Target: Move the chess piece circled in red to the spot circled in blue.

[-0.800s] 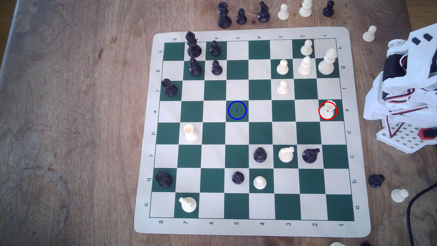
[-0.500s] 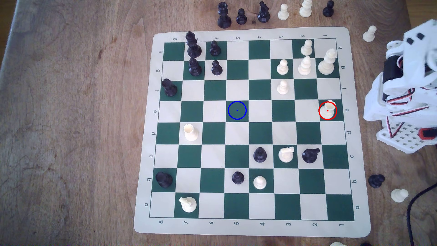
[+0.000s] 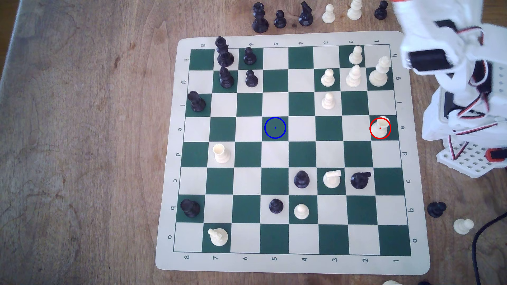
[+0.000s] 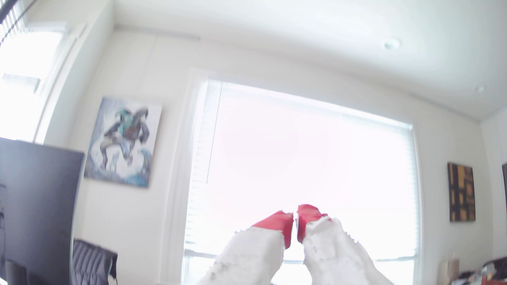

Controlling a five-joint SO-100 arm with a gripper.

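The cream-white rook [image 3: 380, 128] stands upright inside the red ring on the board's last column at the exterior view's right. The blue-ringed dark green square [image 3: 275, 127] lies bare in the same row, several squares toward the exterior view's left. My white arm [image 3: 436, 52] is raised and blurred over the board's top right corner, well above and apart from the rook. In the wrist view my gripper [image 4: 295, 222] points up at a bright window; its red fingertips [image 4: 277, 222] almost touch, with nothing between them.
Black and cream pieces stand scattered over the chessboard mat [image 3: 290, 265]; a second cream rook [image 3: 221, 153] is at its left. Captured pieces line the table beyond the board's top edge and right side. The arm's base [image 3: 466, 153] and a black cable [image 3: 480, 241] sit at the right.
The arm has unfolded from its tucked pose at the right edge and swung up toward the top right corner of the exterior view. No piece has moved.
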